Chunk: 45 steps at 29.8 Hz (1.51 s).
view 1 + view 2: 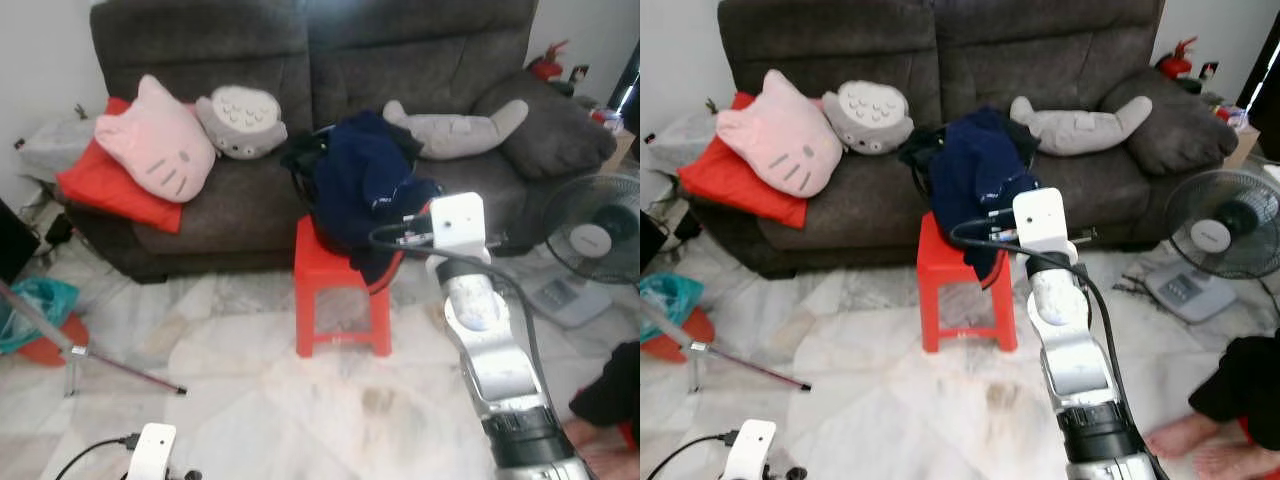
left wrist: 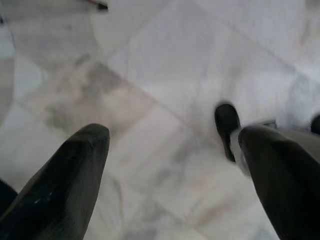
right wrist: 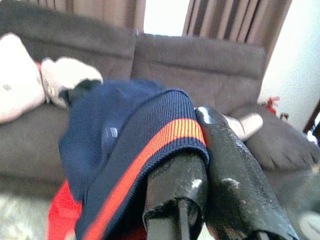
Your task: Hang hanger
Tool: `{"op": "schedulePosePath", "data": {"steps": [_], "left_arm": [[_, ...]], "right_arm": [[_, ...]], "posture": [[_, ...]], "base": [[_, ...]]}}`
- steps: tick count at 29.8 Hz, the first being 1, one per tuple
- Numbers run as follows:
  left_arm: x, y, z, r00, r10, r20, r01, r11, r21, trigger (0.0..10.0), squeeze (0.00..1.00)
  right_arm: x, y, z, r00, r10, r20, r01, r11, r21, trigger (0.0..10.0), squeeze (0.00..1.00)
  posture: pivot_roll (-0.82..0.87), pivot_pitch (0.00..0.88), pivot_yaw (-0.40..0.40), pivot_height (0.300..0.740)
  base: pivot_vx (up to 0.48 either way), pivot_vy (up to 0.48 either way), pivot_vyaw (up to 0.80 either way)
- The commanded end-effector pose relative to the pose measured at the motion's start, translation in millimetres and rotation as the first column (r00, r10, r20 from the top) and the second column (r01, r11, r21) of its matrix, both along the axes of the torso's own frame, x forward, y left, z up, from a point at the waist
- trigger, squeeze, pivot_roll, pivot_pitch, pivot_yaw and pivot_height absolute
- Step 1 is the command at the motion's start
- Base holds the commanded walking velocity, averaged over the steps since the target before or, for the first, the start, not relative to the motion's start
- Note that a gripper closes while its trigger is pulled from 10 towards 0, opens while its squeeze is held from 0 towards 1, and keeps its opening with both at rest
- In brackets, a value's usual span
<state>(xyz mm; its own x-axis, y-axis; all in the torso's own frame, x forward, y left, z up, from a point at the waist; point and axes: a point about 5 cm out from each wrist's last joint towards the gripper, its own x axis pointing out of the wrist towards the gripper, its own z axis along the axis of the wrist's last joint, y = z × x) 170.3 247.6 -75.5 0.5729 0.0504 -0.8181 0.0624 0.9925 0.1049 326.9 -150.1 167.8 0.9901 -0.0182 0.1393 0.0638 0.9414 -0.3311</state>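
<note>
**Right gripper clamping navy garment over red stool**

The right gripper is reaching toward the sofa, its fingers pressing together on the striped hem of a navy garment that is lying heaped on a red stool. No hanger can be made out. The left gripper is hanging low over the marble floor, fingers apart. A fan is standing at right.
</note>
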Motion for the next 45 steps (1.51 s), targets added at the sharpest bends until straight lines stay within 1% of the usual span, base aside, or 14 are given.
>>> {"op": "schedulePosePath", "data": {"steps": [1, 4, 7, 9, 12, 18, 30, 33, 35, 37, 38, 42, 45], "left_arm": [[-8.6, 5.4, -3, 0.999, 0.028, -0.028, -0.027, 1.0, 0.012, 10.0, 0.0], [-14.4, 5.2, -5, 0.998, 0.051, -0.042, -0.051, 0.999, 0.01, 10.0, 0.0], [-14.8, 4.3, -6, 0.998, 0.054, -0.037, -0.054, 0.999, 0.006, 10.0, 0.0], [-14.6, 3.8, -6, 0.997, 0.068, -0.032, -0.067, 0.998, 0.004, 10.0, 0.0], [-12.8, 2.8, -5, 0.997, 0.068, -0.027, -0.068, 0.998, 0.002, 10.0, 0.0], [-9.6, 1.2, -5, 0.997, 0.069, -0.021, -0.069, 0.998, 0.003, 10.0, 0.0], [-1.5, 1.9, -1, 0.997, 0.081, 0.0, -0.081, 0.997, 0.01, 10.0, 0.0], [0.0, 1.9, 0, 0.996, 0.088, 0.005, -0.088, 0.996, 0.009, 10.0, 0.0], [1.0, 2.3, 0, 0.996, 0.09, 0.007, -0.09, 0.996, 0.01, 10.0, 0.0], [0.8, 2.3, 0, 0.996, 0.09, 0.005, -0.09, 0.996, 0.01, 10.0, 0.0], [0.0, 2.1, 0, 0.996, 0.091, 0.002, -0.091, 0.996, 0.01, 10.0, 0.0], [-4.5, 1.1, -3, 0.995, 0.098, -0.007, -0.098, 0.995, 0.009, 10.0, 0.0], [-7.9, 1.4, -4, 0.993, 0.118, -0.01, -0.118, 0.993, 0.009, 10.0, 0.0]], "right_arm": [[0.9, -0.4, -1, 1.0, 0.006, 0.005, -0.006, 1.0, -0.001, 10.0, 0.0], [-0.1, -7.2, -12, 1.0, -0.003, -0.03, 0.002, 1.0, -0.016, 10.0, 0.0], [-0.2, -10.0, -16, 0.999, -0.011, -0.045, 0.011, 1.0, 0.002, 10.0, 0.0], [1.0, -9.7, -16, 0.999, -0.007, -0.048, 0.007, 1.0, -0.007, 10.0, 0.0], [4.2, -6.7, -17, 0.999, 0.004, -0.047, -0.005, 1.0, -0.009, 10.0, 0.0], [6.7, -7.6, -21, 0.998, 0.002, -0.058, -0.002, 1.0, -0.016, 10.0, 0.0], [9.8, -19.1, -43, 0.991, -0.028, -0.129, 0.025, 0.999, -0.025, 10.0, 0.0], [10.7, -25.2, -52, 0.986, -0.041, -0.165, 0.039, 0.999, -0.013, 10.0, 0.0], [11.0, -31.6, -63, 0.975, -0.058, -0.214, 0.057, 0.998, -0.013, 10.0, 0.0], [10.4, -34.8, -67, 0.972, -0.064, -0.225, 0.064, 0.998, -0.01, 10.0, 0.0], [8.9, -41.0, -74, 0.963, -0.084, -0.257, 0.088, 0.996, 0.004, 10.0, 0.0], [1.4, -60.0, -91, 0.938, -0.143, -0.317, 0.169, 0.984, 0.056, 10.0, 0.0], [-2.4, -70.4, -95, 0.925, -0.183, -0.332, 0.209, 0.977, 0.045, 10.0, 0.0]], "posture": [[-0.18, 0.0, 0.081, 0.74], [-0.18, 0.0, 0.073, 0.74], [-0.17, 0.0, 0.062, 0.74], [-0.17, 0.0, 0.058, 0.74], [-0.16, 0.0, 0.053, 0.74], [-0.15, 0.0, 0.055, 0.74], [-0.14, 0.0, 0.062, 0.74], [-0.13, 0.0, 0.058, 0.74], [-0.13, 0.0, 0.059, 0.74], [-0.13, 0.0, 0.064, 0.74], [-0.13, 0.0, 0.06, 0.74], [-0.11, 0.0, 0.044, 0.74], [-0.11, 0.0, 0.039, 0.74]], "base": [[-0.322, 0.0, 0.0], [-0.324, 0.0, 0.0], [-0.322, 0.0, 0.0], [-0.326, 0.0, 0.0], [-0.324, 0.0, 0.0], [-0.198, 0.0, 0.0], [0.0, 0.0, 0.0], [0.0, 0.0, 0.0], [0.0, 0.0, 0.0], [0.0, 0.0, 0.0], [0.0, 0.0, 0.0], [0.0, 0.0, 0.0], [0.0, 0.0, 0.0]]}}
